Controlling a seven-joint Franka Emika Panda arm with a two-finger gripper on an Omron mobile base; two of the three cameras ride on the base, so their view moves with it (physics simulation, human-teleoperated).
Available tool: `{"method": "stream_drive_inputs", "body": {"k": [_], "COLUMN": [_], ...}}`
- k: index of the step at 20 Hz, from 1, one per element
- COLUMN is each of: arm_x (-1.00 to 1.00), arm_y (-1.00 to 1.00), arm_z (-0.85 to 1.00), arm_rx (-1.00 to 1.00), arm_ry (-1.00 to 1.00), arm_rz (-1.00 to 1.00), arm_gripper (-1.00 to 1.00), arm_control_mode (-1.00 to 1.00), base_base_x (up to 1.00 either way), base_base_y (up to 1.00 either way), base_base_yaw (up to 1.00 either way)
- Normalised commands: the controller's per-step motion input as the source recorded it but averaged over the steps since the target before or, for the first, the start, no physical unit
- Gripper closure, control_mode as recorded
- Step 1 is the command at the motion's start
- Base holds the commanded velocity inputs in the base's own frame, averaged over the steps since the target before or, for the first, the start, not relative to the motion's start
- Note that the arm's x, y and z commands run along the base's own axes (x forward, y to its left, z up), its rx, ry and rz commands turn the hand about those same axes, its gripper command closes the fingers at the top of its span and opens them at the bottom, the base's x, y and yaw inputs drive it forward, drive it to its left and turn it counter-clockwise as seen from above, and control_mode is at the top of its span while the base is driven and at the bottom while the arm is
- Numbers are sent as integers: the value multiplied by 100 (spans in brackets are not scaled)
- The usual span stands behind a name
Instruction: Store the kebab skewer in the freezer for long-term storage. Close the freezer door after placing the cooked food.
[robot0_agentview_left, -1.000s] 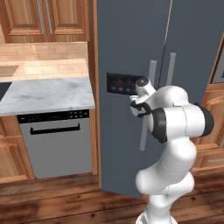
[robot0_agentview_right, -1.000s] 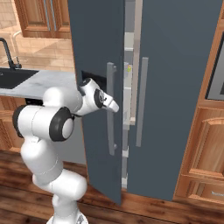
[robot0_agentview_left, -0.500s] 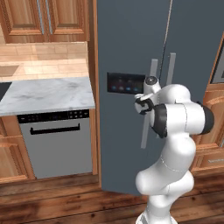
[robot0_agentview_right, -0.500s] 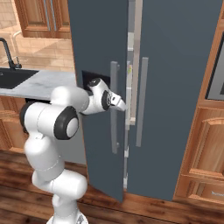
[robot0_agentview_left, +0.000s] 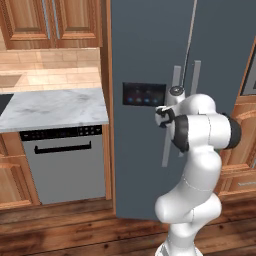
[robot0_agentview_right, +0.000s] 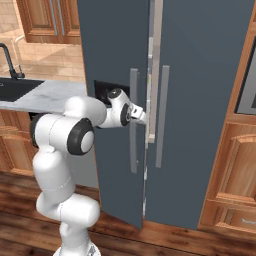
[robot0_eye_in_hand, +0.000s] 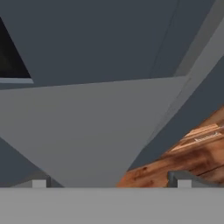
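**Tech:** What are you seeing at the gripper (robot0_agentview_right: 145, 119)?

**Me:** I'm looking at it with its jaws spread wide, grasping nothing. The freezer door (robot0_agentview_right: 112, 60) is sitting right against it, nearly shut, with a thin gap showing just beyond at its edge. Its bar handle (robot0_agentview_right: 133, 120) is running just beside the fingers (robot0_eye_in_hand: 178, 178).

**Tech:** How's the door going to handle?

**Me:** I'm judging it heavy and stiff, swinging on its hinge, so a flat push on the panel near the handle side should be doing more than a grip. It's slate-grey, tall and narrow, with a black panel (robot0_agentview_left: 144, 94) lit blue behind the hand.

**Tech:** And the skewer?

**Me:** I can't tell; presumably it's lying inside the freezer.
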Motion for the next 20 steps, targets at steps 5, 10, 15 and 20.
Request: {"method": "stream_drive_inputs", "body": {"k": [5,10,15,20], "arm_x": [36,32,37,40], "arm_y": [-9,-6,0,-1], "arm_z": [0,0,0,0], "arm_rx": [2,1,0,0], "arm_ry": [0,0,0,0], "arm_rz": [2,0,0,0], "arm_gripper": [-100,-100,-100,-100], "arm_control_mode": [-100,-100,-100,-100], "base_base_x": [0,0,0,0], "base_base_y": [0,0,0,0], "base_base_yaw": [0,0,0,0]}}
